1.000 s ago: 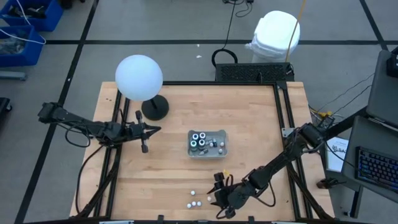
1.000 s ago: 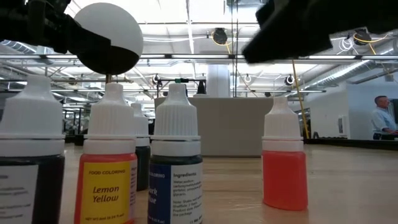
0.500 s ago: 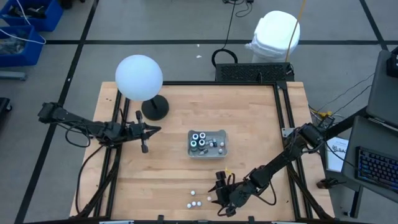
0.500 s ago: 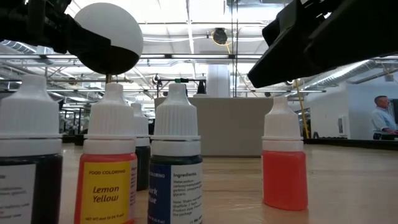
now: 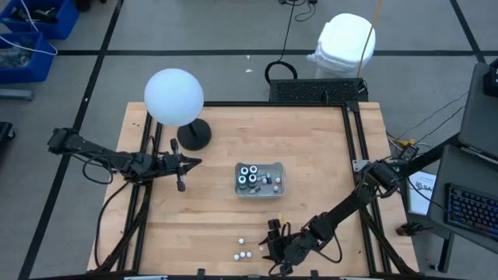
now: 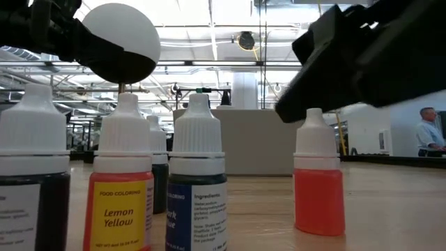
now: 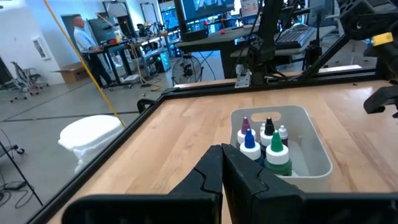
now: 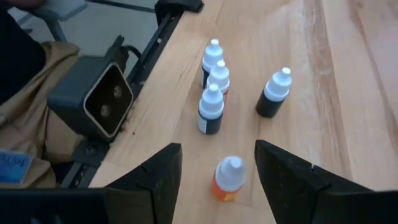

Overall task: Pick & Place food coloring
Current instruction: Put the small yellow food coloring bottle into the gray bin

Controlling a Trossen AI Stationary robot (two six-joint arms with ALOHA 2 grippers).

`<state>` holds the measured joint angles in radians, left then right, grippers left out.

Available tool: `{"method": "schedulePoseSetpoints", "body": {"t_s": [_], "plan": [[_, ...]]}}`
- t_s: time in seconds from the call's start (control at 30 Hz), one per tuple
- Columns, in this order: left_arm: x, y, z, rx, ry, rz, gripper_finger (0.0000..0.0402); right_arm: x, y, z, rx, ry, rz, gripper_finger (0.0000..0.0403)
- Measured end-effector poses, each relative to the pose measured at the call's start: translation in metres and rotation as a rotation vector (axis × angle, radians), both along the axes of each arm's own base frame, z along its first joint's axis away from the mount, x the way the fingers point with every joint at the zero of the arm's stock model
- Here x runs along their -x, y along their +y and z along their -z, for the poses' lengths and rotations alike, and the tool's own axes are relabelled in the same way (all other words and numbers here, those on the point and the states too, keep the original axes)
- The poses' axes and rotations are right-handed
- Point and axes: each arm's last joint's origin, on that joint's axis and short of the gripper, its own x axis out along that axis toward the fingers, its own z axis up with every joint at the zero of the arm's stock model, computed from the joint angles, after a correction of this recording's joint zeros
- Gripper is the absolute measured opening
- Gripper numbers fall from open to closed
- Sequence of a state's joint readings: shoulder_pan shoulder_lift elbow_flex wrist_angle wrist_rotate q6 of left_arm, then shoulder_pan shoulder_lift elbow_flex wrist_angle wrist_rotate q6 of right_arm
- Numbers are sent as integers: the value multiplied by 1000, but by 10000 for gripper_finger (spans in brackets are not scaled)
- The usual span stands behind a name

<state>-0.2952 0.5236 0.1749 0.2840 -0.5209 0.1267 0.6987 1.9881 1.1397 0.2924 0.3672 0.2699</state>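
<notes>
The food coloring is small dropper bottles with white caps. Several stand loose near the table's near edge (image 5: 243, 253). In the low view they show as a dark one (image 6: 33, 178), a yellow one (image 6: 125, 185), a blue one (image 6: 198, 185) and an orange one (image 6: 318, 181). More bottles (image 7: 264, 144) stand in the clear tray (image 5: 259, 179). My right gripper (image 8: 217, 148) is open, just above the orange bottle (image 8: 227, 179), with one finger on either side and touching nothing. My left gripper (image 7: 222, 171) is shut and waits left of the tray (image 5: 184, 162).
A white globe lamp (image 5: 174, 97) on a dark base stands at the far left of the table. The low camera (image 8: 99, 99) sits at the near edge, close to the loose bottles. Bare wood lies between the tray and those bottles.
My right gripper has come down and shifted a little toward the table's near edge, closing in on the orange bottle from above. The bottles have stayed where they were.
</notes>
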Motion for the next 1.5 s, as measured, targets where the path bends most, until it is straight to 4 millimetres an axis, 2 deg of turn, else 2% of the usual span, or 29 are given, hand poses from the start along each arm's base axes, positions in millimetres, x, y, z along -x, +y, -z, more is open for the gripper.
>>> {"method": "schedulePoseSetpoints", "body": {"t_s": [0.5, 0.8, 1.5], "plan": [[0, 0, 0, 1, 2, 0, 10, -5, -2, 12, -4, -6, 38, 191], [0, 0, 0, 1, 2, -1, 10, -4, -3, 13, -22, 19, 62, 149], [0, 0, 0, 0, 2, 0, 10, -4, -3, 15, -42, 49, 22, 82]]}}
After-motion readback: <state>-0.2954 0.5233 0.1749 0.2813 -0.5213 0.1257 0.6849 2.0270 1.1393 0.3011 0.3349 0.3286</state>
